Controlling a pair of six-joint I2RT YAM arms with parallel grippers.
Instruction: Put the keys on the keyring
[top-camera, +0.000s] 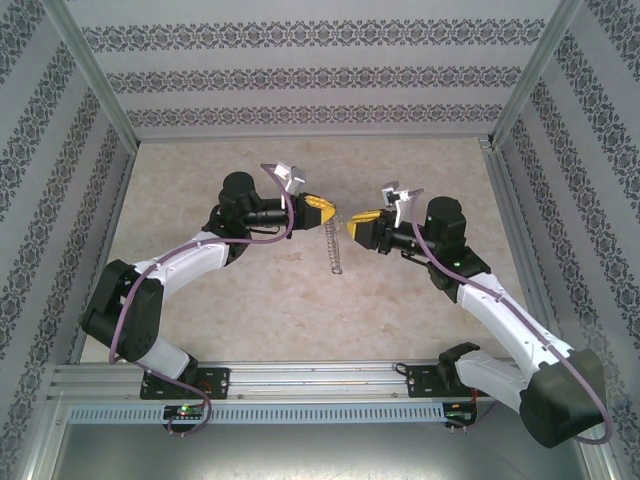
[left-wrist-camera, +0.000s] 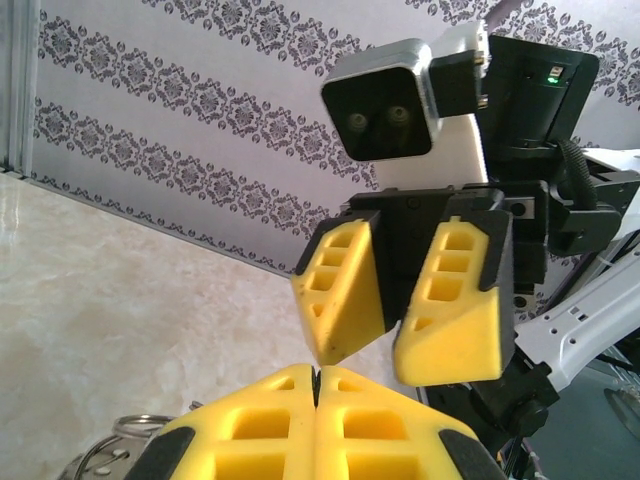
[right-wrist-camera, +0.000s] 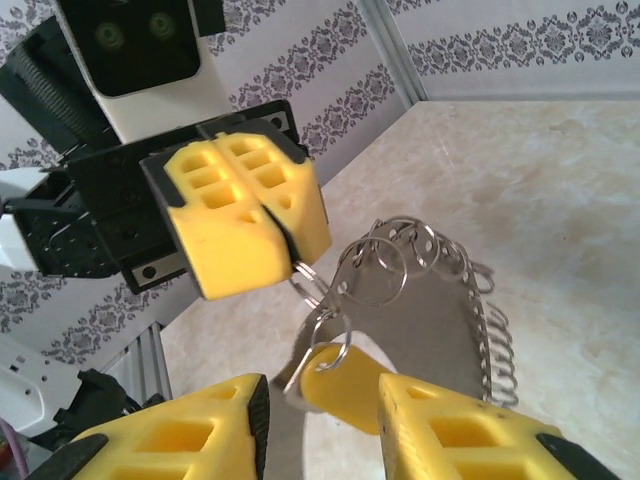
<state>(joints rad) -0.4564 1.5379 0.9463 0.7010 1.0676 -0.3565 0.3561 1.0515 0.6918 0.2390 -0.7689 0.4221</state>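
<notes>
The keyring (right-wrist-camera: 440, 310) is a grey metal hoop with several small split rings strung along its rim; it hangs between the two grippers above the table (top-camera: 335, 250). My left gripper (right-wrist-camera: 295, 258) is shut on one small ring at the hoop's top edge, with its fingers (left-wrist-camera: 260, 430) pressed together. A key (right-wrist-camera: 350, 390) with a yellow head dangles from another small ring. It hangs in the gap of my right gripper (right-wrist-camera: 320, 400), which is open, its fingers (left-wrist-camera: 345, 290) spread apart. The two grippers (top-camera: 318, 210) (top-camera: 360, 226) nearly touch tip to tip.
The beige marble-patterned table (top-camera: 400, 170) is walled in by patterned panels (top-camera: 300, 75) on three sides, with aluminium posts (top-camera: 525, 75) at the back corners. A metal rail (top-camera: 320, 380) runs along the near edge by the arm bases.
</notes>
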